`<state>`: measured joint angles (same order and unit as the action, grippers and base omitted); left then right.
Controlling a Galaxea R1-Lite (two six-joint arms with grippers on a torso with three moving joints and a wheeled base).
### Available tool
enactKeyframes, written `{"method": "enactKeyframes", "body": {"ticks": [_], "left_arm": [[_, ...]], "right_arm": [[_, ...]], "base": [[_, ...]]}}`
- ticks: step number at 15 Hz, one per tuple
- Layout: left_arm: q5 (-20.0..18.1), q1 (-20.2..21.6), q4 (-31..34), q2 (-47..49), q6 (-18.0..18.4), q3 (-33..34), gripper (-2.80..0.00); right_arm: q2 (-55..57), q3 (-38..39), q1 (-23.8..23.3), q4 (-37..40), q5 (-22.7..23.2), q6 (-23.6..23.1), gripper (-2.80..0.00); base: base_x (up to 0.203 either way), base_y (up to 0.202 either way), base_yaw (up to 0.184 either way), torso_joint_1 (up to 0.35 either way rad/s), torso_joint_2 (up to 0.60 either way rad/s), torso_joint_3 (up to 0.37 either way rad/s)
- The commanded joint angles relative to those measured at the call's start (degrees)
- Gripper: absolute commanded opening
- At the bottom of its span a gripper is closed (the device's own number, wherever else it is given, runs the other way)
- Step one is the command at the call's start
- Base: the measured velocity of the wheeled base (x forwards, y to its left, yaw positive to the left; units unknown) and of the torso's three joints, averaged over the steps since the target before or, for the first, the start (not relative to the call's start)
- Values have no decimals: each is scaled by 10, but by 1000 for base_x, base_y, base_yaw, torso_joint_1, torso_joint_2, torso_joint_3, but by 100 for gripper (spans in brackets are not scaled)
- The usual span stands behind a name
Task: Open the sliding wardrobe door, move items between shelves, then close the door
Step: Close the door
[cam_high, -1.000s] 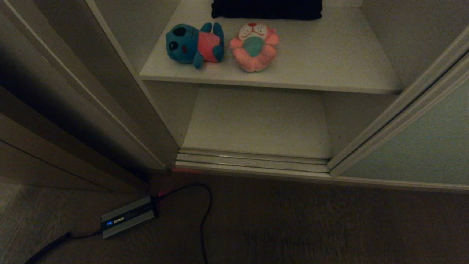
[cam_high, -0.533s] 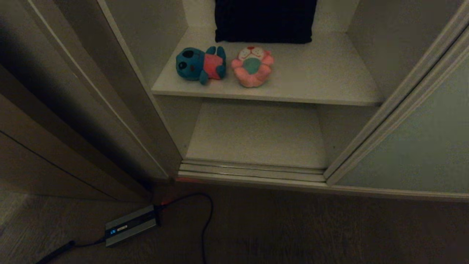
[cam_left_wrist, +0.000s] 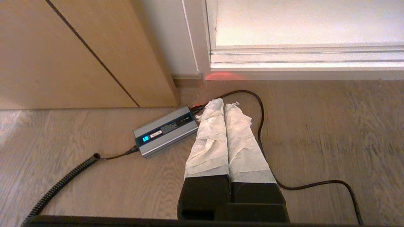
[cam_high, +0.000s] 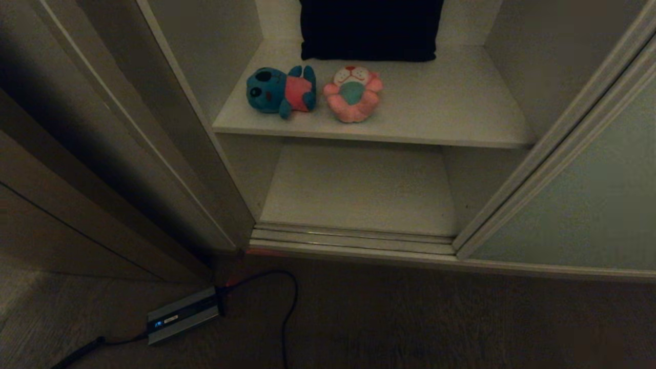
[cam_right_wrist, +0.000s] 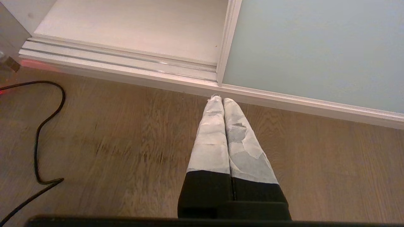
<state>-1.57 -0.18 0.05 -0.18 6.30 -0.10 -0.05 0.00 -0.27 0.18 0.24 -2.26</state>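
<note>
Door: sliding wardrobe door [cam_high: 579,205] standing open.
Toys: blue toy [cam_high: 281,91], pink toy [cam_high: 352,92] lying on upper shelf [cam_high: 451,113].
Left gripper [cam_left_wrist: 224,104], right gripper [cam_right_wrist: 222,101]: jaws pressing together, holding nothing.

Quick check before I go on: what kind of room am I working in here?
Most likely a bedroom or other home room: a built-in wardrobe with a sliding wardrobe door, plush toys on an off-white shelf, and wood-look flooring in front.
</note>
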Motion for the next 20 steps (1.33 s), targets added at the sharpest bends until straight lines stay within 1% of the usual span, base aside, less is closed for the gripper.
{"method": "enactKeyframes", "body": {"ticks": [1,4,11,15,17,19,20], "left_arm": [[-2,0,6,3,1,-2,-280],[-3,0,-1,3,1,0,-280],[-5,0,7,3,2,-3,-280],[-2,0,-2,3,-4,0,-280],[1,0,-2,3,-5,0,-280],[1,0,-2,3,-5,0,-280],[1,0,-2,3,-5,0,-280]], "right_arm": [[0,2,0,0,0,0,-280],[0,2,0,0,0,0,-280],[0,2,0,0,0,0,-280],[0,2,0,1,0,4,-280],[0,0,0,5,-1,-3,-280],[3,-22,0,31,-4,-3,-280],[10,-55,0,49,-4,-2,-280]], "base": [[0,0,0,0,0,0],[0,0,0,0,0,0],[0,0,0,0,0,0],[0,0,0,2,2,63],[0,0,0,0,0,0],[0,0,0,0,0,0],[0,0,0,0,0,0]]}}
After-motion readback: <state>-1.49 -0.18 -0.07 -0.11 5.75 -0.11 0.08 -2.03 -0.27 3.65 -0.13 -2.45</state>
